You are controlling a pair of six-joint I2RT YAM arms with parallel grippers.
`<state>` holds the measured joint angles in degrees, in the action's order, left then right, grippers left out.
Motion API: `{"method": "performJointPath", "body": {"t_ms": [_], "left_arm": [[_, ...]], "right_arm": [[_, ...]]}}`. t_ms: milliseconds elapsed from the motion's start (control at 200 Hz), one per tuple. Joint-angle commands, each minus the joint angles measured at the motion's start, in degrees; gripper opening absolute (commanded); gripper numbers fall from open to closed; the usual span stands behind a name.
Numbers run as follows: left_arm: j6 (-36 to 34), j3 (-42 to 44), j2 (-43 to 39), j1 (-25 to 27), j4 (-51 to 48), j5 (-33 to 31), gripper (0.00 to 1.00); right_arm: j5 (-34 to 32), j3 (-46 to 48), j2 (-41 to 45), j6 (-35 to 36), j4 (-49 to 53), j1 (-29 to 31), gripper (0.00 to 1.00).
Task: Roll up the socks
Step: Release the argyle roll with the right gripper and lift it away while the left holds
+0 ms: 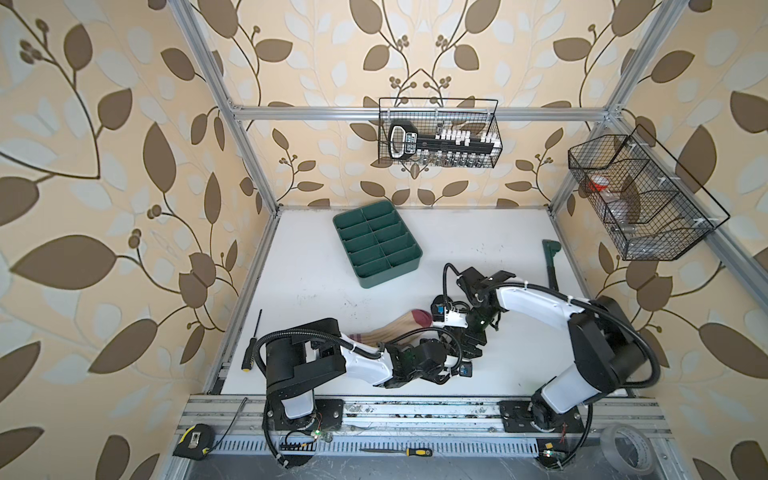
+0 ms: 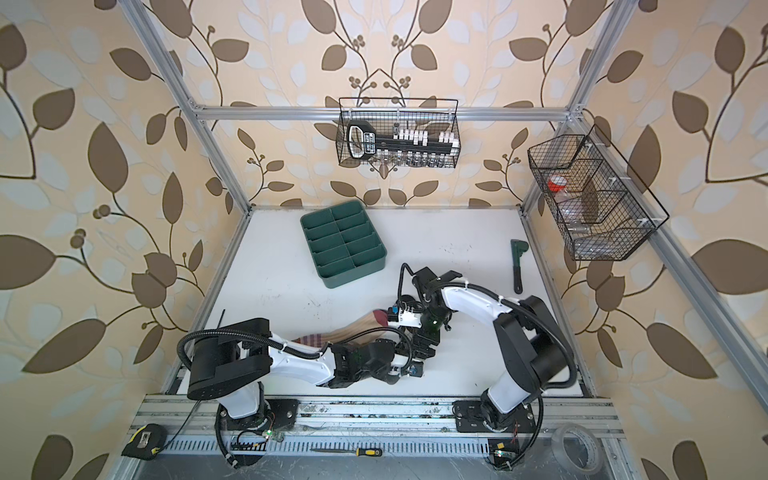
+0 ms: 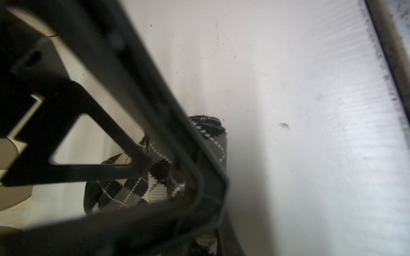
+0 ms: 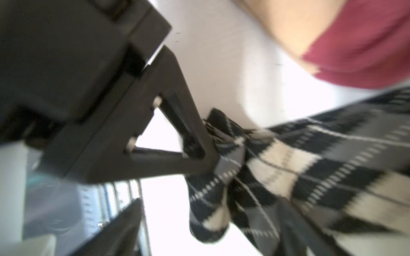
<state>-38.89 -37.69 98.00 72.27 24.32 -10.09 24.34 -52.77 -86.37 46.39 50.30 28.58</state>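
1. Left hand [image 3: 168, 175] is clamped on the black argyle sock [image 3: 133, 190]. In the left wrist view its 2 fingers meet on a pinched fold of the diamond-patterned fabric, low against the white desk [image 3: 255, 88].
2. Right hand [image 4: 175, 181] stands open. In the right wrist view its 2 fingers are wide apart: the tip of 1 finger touches a bunched end of the black argyle sock, and the other finger sits off to the side of the fabric.
3. From that bunched end the black argyle sock stretches away across the desk. The view is blurred, but the black, grey and cream diamonds are plain.
4. In both top views the 2 hands come together at the front middle of the desk, very close to each other. The arms and wrist cameras cover nearly all of the black argyle sock there.
5. The beige sock [image 1: 395, 328] lies flat on the desk just behind the 2 hands in both top views. It runs from a striped end beside the left arm to a maroon patch near the right arm's wrist. Whether it touches the black argyle sock cannot be told.
6. A divided green tray [image 1: 386, 279] sits toward the back of the desk, well apart from both socks.
7. A dark green wrench [image 1: 552, 262] lies near the desk's right edge, and a black screwdriver [image 1: 252, 340] lies along its left edge.
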Motion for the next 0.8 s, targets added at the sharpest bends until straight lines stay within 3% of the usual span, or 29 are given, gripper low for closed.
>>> {"method": "performJointPath", "body": {"t_ms": [0,260,355,420,530,610,740,795], "left_arm": [[1.98,-0.72,-0.40,-0.28,-7.23,5.77,0.00],[6.88,-8.51,-2.35,-5.77,-23.61,19.93,0.00],[8.41,-12.39,-1.64,-8.11,-29.77,25.05,0.00],[10.13,-14.53,-0.96,-9.94,-32.70,28.19,0.00],[12.83,-16.59,-0.27,-12.78,-35.02,32.37,0.00],[13.05,-18.24,0.09,-14.46,-37.66,35.17,0.00],[12.84,-21.91,1.74,-16.59,-43.65,40.63,0.00],[13.57,-23.59,3.17,-17.44,-45.59,42.96,0.00]], "right_arm": [[-6.23,3.16,8.41,0.57,-4.35,-1.84,1.00],[-24.72,9.18,32.54,-7.03,-22.48,-11.19,1.00],[-26.97,9.17,39.00,-12.85,-26.61,-13.67,1.00],[-26.70,9.25,43.01,-19.42,-29.59,-15.33,1.00],[-30.08,8.90,48.46,-36.94,-32.62,-15.92,1.00],[-25.16,9.24,52.09,-41.17,-32.86,-16.08,1.00],[-15.86,12.31,59.96,-38.75,-30.78,-16.00,1.00],[-12.43,12.54,63.37,-33.98,-26.69,-15.99,1.00]]}}
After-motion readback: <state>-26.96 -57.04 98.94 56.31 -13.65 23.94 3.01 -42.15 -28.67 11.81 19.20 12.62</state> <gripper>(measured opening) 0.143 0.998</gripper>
